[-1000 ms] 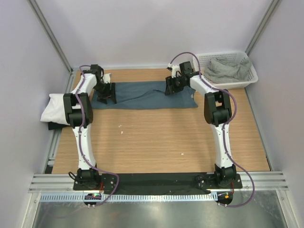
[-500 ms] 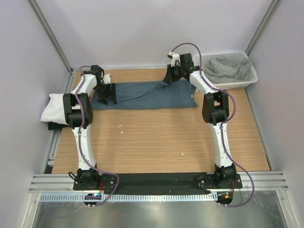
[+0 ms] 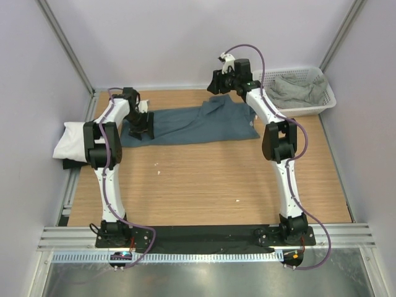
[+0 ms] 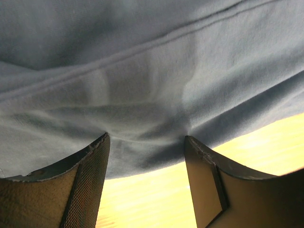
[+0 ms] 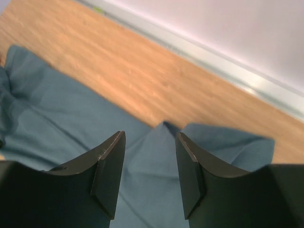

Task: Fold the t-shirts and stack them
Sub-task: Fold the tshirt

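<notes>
The left fingers (image 4: 85, 180) stand apart with their tips down on the left end of the slate-blue t-shirt (image 3: 185, 127). As far as we can tell they are pinning it rather than clamping it, and they sit about where they sat 1 second ago. Beside that arm, at the left edge of the desk (image 3: 204, 179), the white t-shirt (image 3: 71, 139) lies on the black t-shirt (image 3: 73, 164), so we judge 2 shirts already stacked.

The slate-blue one stretches as a long band across the far part of the desk. The change is in its right half. The right fingers (image 5: 111, 166) were down on the cloth 1 second ago and have now risen over the far edge of the desk, spread and holding nothing. The far hem there is pulled into a rumpled peak instead of lying flat. We read that as a pinch that slipped or was let go, so this fold probably needs another grab.

In the far right corner the grey-green t-shirt (image 3: 294, 90) waits in the basket (image 3: 328, 99).
</notes>
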